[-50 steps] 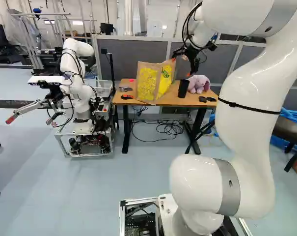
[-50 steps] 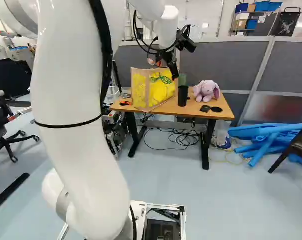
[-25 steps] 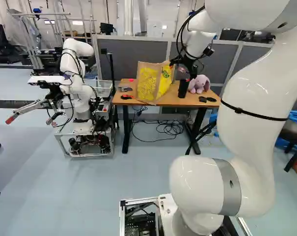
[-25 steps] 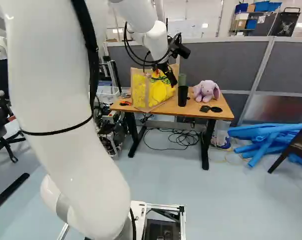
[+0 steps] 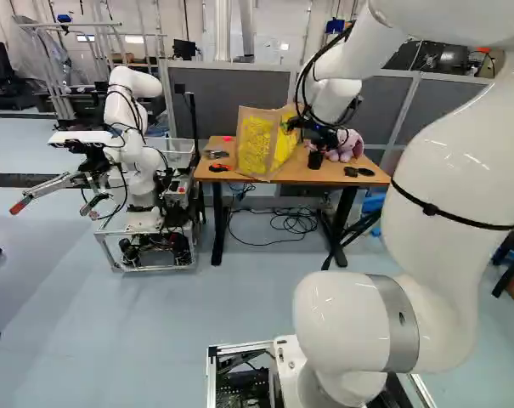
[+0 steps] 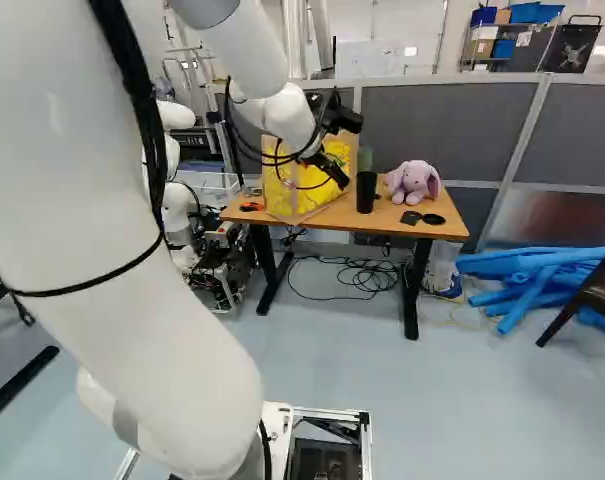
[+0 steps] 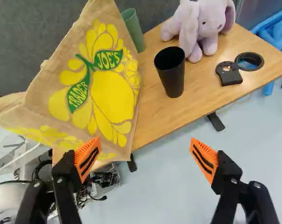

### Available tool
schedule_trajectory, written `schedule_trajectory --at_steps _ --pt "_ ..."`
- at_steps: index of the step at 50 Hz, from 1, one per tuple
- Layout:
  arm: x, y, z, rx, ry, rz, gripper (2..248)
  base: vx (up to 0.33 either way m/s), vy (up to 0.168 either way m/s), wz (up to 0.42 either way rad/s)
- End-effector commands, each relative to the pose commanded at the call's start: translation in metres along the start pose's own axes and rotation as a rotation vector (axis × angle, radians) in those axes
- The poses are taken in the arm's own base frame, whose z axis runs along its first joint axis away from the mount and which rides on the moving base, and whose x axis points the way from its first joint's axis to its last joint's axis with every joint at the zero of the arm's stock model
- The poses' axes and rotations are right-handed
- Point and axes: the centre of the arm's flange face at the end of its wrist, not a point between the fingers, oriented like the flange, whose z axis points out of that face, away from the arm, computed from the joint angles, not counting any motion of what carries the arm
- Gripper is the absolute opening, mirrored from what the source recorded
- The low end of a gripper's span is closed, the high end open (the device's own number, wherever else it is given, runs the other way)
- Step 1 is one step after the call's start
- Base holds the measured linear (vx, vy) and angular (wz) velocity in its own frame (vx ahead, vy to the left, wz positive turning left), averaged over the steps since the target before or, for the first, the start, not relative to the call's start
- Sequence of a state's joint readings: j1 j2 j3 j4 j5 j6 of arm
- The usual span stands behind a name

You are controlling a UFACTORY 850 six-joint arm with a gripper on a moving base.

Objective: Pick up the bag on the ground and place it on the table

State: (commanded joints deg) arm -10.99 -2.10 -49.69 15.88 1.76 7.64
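Note:
My gripper hangs in front of the table, overlapping the bag's side in the right base view. The tan paper bag with yellow print stands on the left part of the table. In the wrist view my gripper is wide open, with nothing between its orange pads. One finger overlaps the bag's lower edge there; whether they touch I cannot tell. The other finger is over the floor beyond the table's front edge.
Beside the bag stand a black cup, a green cup and a purple plush rabbit. Small black parts lie near them. Another robot is left of the table. Blue tubes lie right of it.
My arm has bent back and the gripper has come down from near the bag's top, away from it. The bag stays put on the table. The base has not moved.

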Motion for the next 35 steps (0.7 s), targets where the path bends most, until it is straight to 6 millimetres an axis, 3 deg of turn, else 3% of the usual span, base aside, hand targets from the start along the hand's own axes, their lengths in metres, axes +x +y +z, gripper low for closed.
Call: schedule_trajectory --at_steps 35 --pt "-0.128 0.021 -0.027 0.078 0.168 -0.262 247 0.0 0.0 0.0"
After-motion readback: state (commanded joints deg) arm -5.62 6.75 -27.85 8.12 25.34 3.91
